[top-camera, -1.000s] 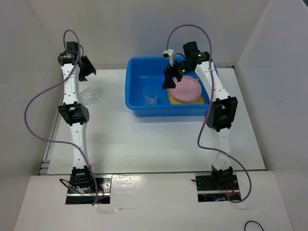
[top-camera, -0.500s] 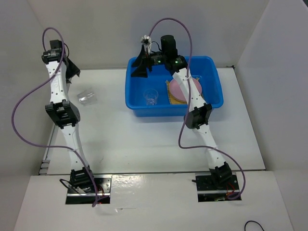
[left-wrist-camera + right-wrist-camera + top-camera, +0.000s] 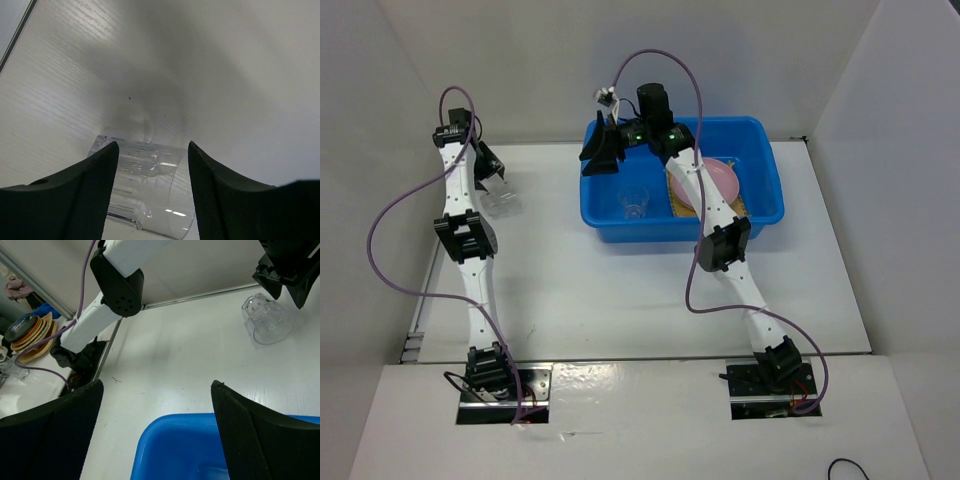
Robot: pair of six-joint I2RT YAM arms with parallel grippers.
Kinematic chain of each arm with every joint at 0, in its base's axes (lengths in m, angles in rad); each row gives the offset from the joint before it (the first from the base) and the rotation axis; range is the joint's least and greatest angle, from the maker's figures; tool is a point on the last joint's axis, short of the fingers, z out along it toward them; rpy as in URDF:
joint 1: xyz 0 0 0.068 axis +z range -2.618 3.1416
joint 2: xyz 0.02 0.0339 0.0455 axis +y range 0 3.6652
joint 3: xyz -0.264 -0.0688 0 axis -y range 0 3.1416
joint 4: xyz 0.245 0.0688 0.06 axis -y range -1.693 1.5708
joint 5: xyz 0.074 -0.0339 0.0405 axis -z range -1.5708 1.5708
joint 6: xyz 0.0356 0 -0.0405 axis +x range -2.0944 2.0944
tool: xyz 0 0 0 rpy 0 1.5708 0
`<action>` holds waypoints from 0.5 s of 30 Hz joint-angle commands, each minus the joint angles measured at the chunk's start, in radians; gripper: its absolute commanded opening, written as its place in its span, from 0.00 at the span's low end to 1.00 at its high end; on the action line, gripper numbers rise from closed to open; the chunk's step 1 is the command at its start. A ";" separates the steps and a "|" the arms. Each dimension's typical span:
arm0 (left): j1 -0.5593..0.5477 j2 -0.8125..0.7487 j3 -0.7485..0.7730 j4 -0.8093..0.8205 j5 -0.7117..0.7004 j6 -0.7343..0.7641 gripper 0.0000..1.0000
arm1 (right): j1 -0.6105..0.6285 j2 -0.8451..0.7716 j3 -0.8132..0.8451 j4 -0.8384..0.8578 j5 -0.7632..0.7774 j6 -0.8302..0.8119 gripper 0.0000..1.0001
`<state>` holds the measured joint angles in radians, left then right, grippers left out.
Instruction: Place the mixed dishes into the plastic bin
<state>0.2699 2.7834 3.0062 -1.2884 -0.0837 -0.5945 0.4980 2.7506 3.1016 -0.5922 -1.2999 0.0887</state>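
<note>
One clear glass cup [image 3: 145, 190] is lying on its side on the table well to the left of the blue plastic bin [image 3: 605, 225]. The left gripper [image 3: 492, 172] is hanging over it with its fingers apart on either side of the glass, not visibly pinching it, probably lining up a grasp. Inside the bin, the second glass cup [image 3: 634, 202] is standing upright at the left, while the pink plate [image 3: 715, 180] is resting on the bamboo mat [image 3: 677, 197] at the right. The right gripper [image 3: 603, 155] is hovering spread wide and empty over the bin's far-left rim, seemingly finished there.
</note>
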 commanded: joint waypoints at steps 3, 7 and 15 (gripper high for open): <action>0.012 0.042 0.045 -0.006 0.042 0.035 0.62 | -0.007 -0.002 0.028 -0.069 -0.018 0.006 0.92; 0.012 0.042 -0.022 -0.006 0.062 0.044 0.56 | -0.016 -0.002 0.028 -0.093 -0.007 -0.003 0.92; -0.058 -0.062 -0.262 -0.006 -0.003 0.010 0.48 | -0.016 -0.011 0.028 -0.161 0.002 -0.023 0.92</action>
<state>0.2558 2.7777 2.8159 -1.2716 -0.0563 -0.5770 0.4854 2.7518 3.1016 -0.7105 -1.2942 0.0795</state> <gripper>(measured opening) 0.484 0.921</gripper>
